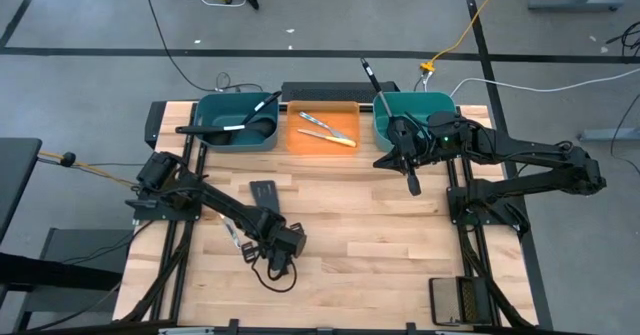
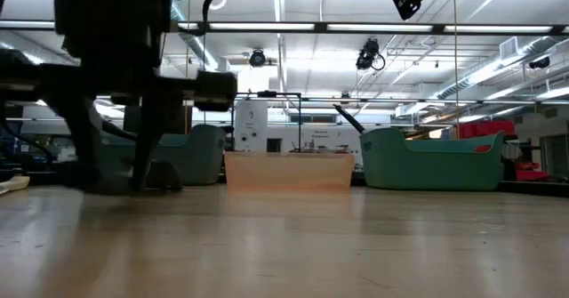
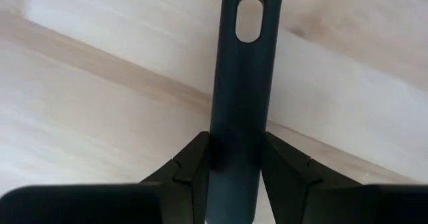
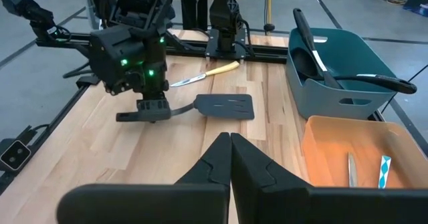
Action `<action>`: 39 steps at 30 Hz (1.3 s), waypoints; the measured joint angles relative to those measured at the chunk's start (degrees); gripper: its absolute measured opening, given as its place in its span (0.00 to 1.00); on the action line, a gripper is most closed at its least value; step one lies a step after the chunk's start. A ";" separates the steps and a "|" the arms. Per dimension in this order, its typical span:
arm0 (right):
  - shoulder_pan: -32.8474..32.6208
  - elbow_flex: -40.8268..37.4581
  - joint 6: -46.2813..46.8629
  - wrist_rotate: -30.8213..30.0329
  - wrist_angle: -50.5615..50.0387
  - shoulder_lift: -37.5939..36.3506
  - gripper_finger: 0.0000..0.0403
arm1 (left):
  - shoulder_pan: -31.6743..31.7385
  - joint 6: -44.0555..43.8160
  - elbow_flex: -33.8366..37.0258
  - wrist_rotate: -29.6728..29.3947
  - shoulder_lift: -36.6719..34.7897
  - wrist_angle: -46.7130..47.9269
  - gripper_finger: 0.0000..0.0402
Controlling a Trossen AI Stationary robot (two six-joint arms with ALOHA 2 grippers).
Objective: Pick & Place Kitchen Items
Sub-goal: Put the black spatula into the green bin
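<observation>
No lettering, label, brand mark or number can be read anywhere in these views. In the low view, a white cabinet in the room behind the tabletop carries a small dark patch that may be a sign, and a pale placard beside it shows faint dark marks, but both are too small and blurred to make out. The wrist views and the high view show no readable print on any surface.
</observation>
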State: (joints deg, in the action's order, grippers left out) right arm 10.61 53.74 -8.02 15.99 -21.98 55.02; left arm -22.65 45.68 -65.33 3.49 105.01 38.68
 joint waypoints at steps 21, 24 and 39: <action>0.00 0.00 -0.01 0.00 0.02 0.00 0.01 | -0.02 -0.25 -7.83 0.17 0.00 10.00 0.29; 0.00 0.00 -0.01 0.00 0.03 0.00 0.01 | 0.00 -1.69 -10.04 0.17 0.00 12.49 0.29; 0.00 0.02 -0.01 0.00 0.05 0.00 0.01 | -0.01 -6.43 -19.71 0.19 0.00 18.09 0.29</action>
State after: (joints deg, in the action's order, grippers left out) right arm 10.61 53.76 -8.03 15.99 -21.92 55.02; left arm -22.66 39.25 -85.04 3.67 105.01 56.77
